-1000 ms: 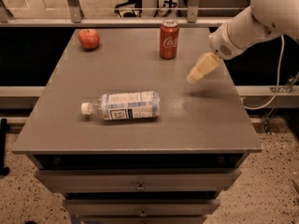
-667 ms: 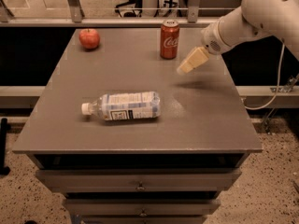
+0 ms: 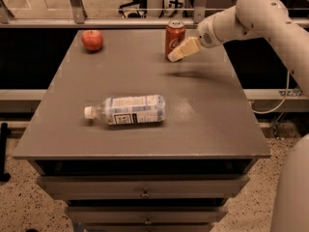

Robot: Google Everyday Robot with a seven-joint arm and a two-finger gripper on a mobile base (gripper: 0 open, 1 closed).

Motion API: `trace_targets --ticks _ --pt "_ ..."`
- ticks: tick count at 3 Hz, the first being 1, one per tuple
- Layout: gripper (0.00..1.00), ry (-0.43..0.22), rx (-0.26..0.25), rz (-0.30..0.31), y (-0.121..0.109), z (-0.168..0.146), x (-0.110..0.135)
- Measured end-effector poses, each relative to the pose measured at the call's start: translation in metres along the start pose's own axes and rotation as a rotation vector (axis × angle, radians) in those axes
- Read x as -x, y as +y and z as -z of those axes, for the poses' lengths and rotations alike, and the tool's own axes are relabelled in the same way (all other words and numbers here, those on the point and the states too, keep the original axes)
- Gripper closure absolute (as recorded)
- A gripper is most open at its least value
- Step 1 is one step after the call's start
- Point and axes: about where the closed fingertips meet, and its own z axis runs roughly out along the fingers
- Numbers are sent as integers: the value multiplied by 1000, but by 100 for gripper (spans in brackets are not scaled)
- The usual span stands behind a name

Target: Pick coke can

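Observation:
The coke can (image 3: pixel 174 36) is a small red can with a silver top. It stands upright near the far edge of the grey table (image 3: pixel 207 110), right of centre. My gripper (image 3: pixel 175 56) reaches in from the right on the white arm (image 3: pixel 251 13). Its cream-coloured tip is right at the can's lower right side, a little above the tabletop. I cannot tell if it touches the can.
A red apple (image 3: pixel 92 39) sits at the far left of the table. A clear water bottle (image 3: pixel 128 110) with a white cap lies on its side in the middle. Drawers run below the front edge. A rail and dark gap lie behind the table.
My gripper has moved left and toward the far edge, from well right of the can to right beside it. The can, apple and bottle have not moved.

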Motion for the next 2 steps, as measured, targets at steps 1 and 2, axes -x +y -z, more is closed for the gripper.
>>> trace_targets --ticks 1,2 --pt "0 -69 6 -67 -6 -19 13" --pt "0 -137 24 -152 -9 -33 17"
